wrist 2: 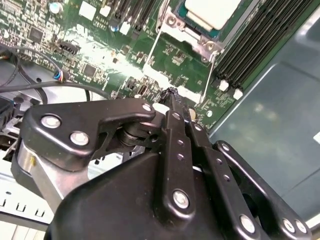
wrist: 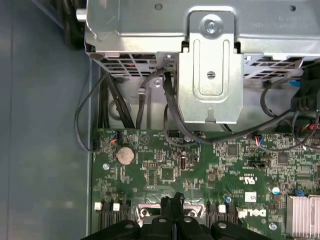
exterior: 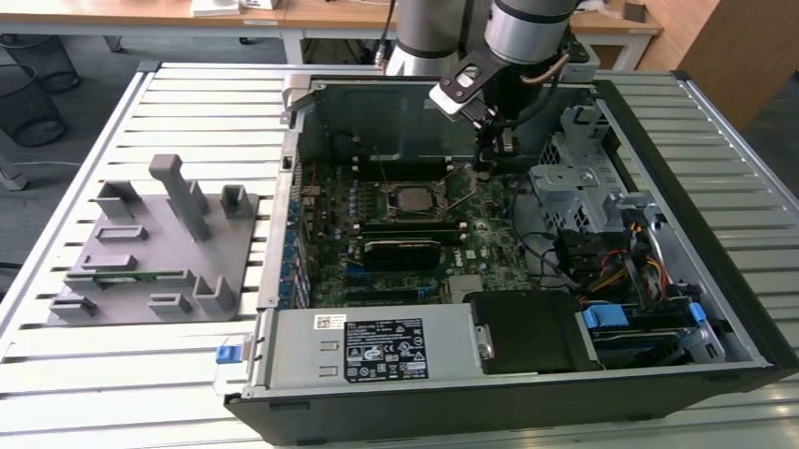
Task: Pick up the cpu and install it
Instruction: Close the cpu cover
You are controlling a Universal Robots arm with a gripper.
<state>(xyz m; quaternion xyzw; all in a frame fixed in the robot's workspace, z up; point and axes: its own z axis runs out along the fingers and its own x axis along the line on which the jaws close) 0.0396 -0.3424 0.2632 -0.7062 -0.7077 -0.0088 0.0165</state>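
Drive cage, cables crowd jaws, mobo prob. clear

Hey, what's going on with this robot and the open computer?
A robot arm is reaching down into an open computer case that sits on a slatted table. Its pincer is shut with nothing in it, low over the green circuit board. The cpu lies in its socket on that board, a little apart from the pincer tips, so it looks to be set in place.
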